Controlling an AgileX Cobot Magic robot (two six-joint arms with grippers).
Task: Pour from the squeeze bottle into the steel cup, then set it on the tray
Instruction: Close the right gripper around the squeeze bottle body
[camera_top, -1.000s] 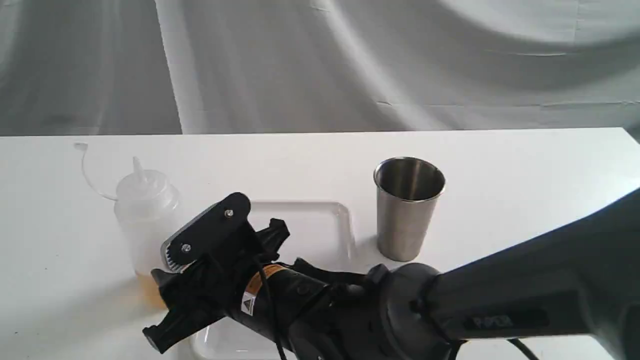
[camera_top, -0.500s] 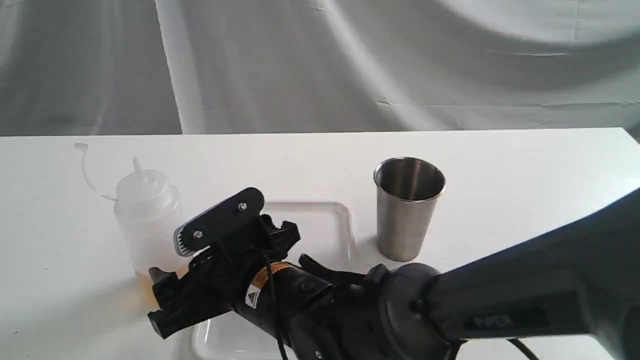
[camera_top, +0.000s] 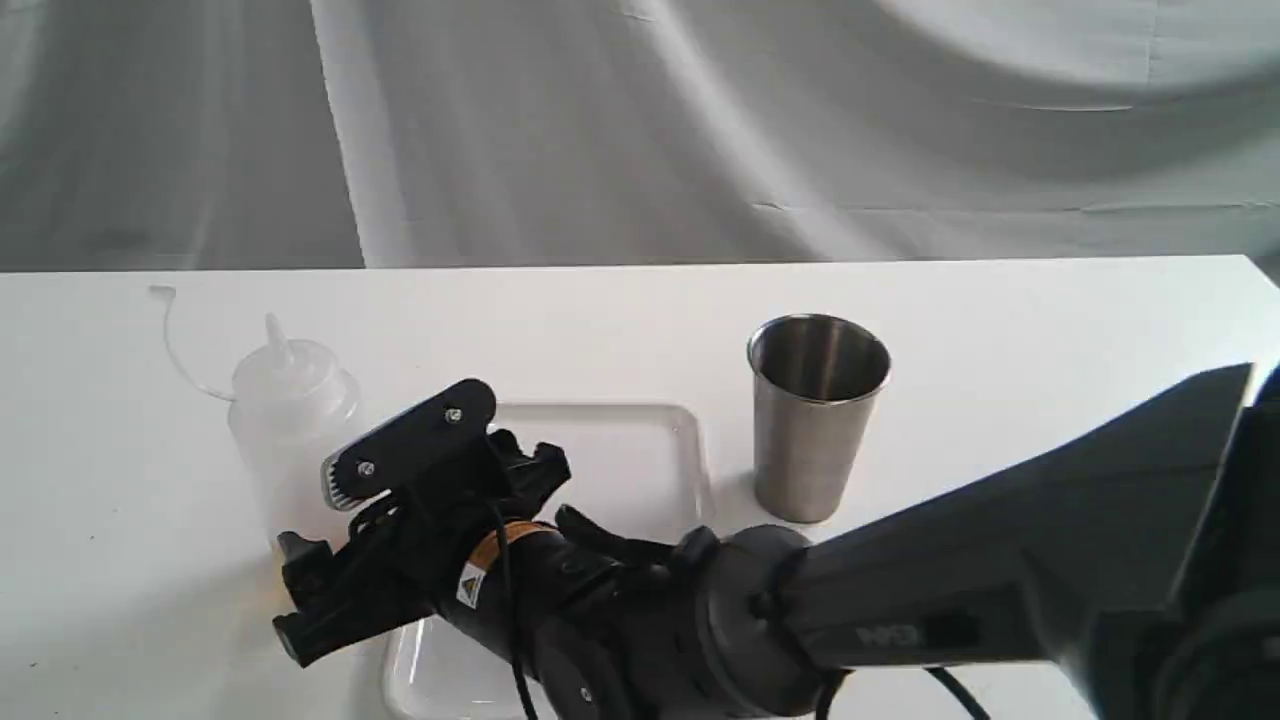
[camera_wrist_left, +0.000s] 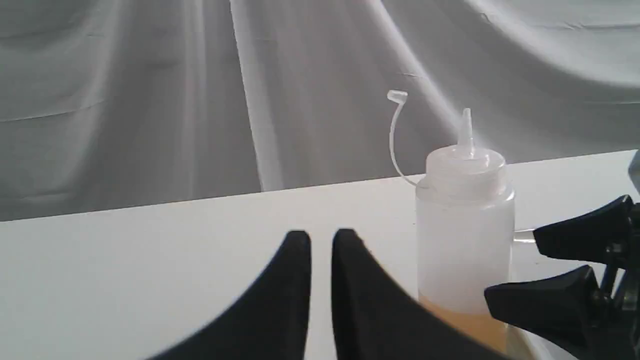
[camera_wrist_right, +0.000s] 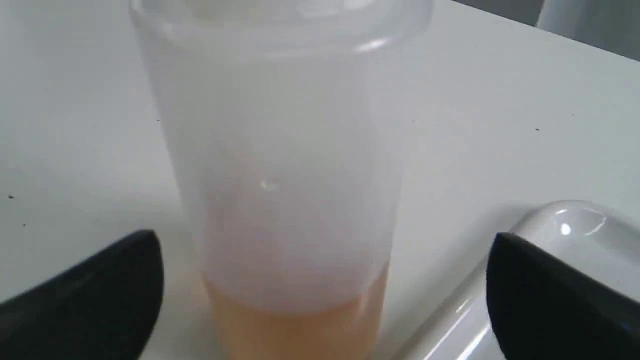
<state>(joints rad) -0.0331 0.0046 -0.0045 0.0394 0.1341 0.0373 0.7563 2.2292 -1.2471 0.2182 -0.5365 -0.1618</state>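
A: On the table (camera_top: 1000, 320), where's the squeeze bottle (camera_top: 290, 420)?
B: Upright at 9 o'clock of the tray (camera_top: 625, 450) — just ahead of the right gripper (camera_wrist_right: 325, 270)'s wide-spread fingers, untouched; left gripper (camera_wrist_left: 321, 240) all but closed, empty

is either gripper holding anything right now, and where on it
Nothing is held. The right gripper is open, its fingers just short of the squeeze bottle, not touching; the left gripper is empty.
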